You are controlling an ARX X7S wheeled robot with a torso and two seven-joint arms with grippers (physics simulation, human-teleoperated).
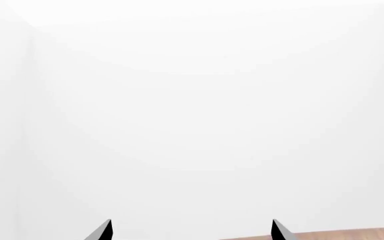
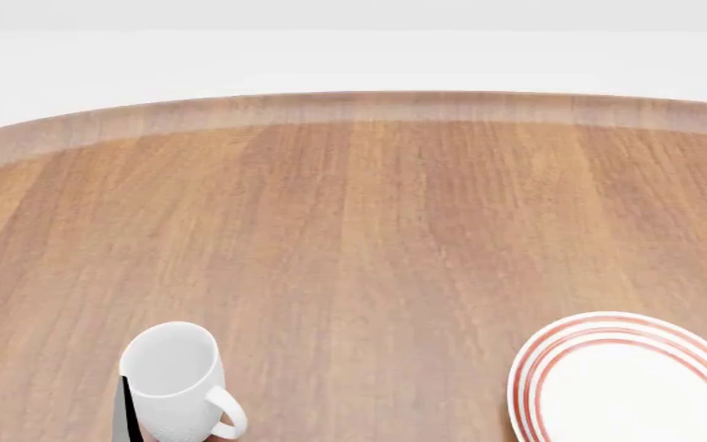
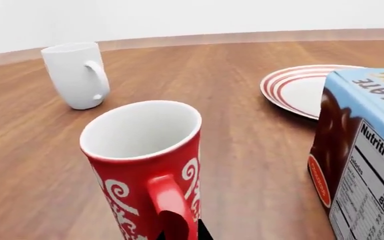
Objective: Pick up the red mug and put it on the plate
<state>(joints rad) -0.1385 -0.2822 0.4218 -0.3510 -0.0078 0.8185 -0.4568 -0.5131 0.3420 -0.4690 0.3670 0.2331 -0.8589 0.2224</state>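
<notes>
— Right wrist view puts the red mug [image 3: 148, 165] upright on the wooden table [image 3: 245, 150], handle toward us, just before our right gripper [image 3: 182, 231]; whether that gripper is open we cannot tell.

— Agreed. Beyond it lies the plate [image 3: 299, 87], the white mug [image 3: 77, 74] well apart, a chocolate carton [image 3: 362, 150] beside. Our left gripper [image 1: 190, 231] gapes, holding nothing.

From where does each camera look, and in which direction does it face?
Left wrist: on left arm, faces white wall; left gripper tips apart.
Head: looks down on table, white mug, plate; left gripper at corner.
Right wrist: behind red mug, carton beside; its gripper barely shows.
Head and right wrist share white mug, plate.
</notes>
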